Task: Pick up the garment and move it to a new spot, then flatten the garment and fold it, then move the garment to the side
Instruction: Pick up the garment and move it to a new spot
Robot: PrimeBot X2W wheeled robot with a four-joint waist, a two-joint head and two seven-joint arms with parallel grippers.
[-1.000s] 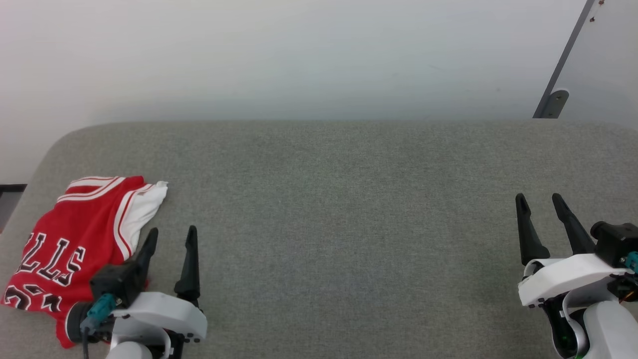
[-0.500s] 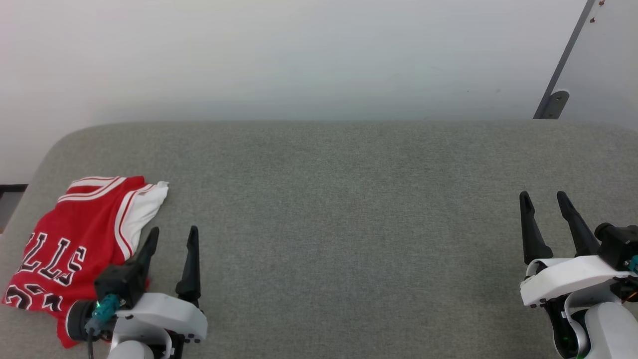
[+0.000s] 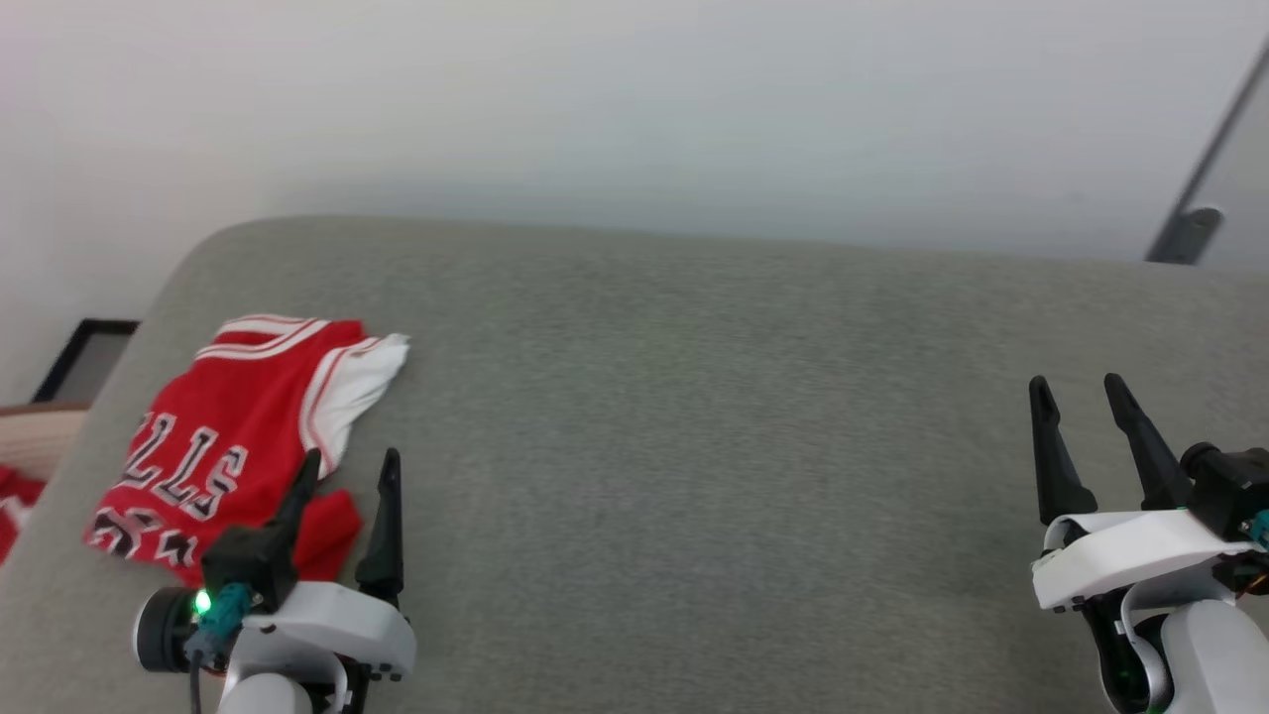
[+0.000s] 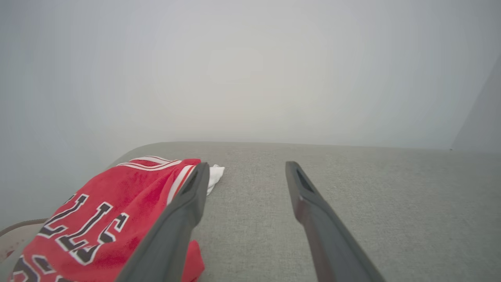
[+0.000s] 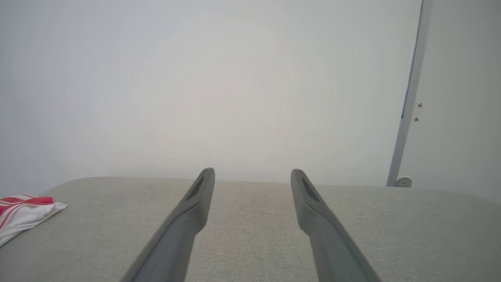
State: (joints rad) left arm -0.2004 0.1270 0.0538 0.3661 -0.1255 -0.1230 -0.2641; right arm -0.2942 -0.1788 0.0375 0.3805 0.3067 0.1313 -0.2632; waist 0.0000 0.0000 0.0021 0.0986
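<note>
The left hand (image 3: 352, 456) covers a corner of the garment (image 3: 248, 416); the number beside that hand is blurred. Left of the right hand (image 5: 252, 172), an edge crops the garment.

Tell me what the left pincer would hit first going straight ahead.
Likely the shirt's white sleeve, just past the left pincer's outer finger; otherwise free across the cushion. Height unclear.
</note>
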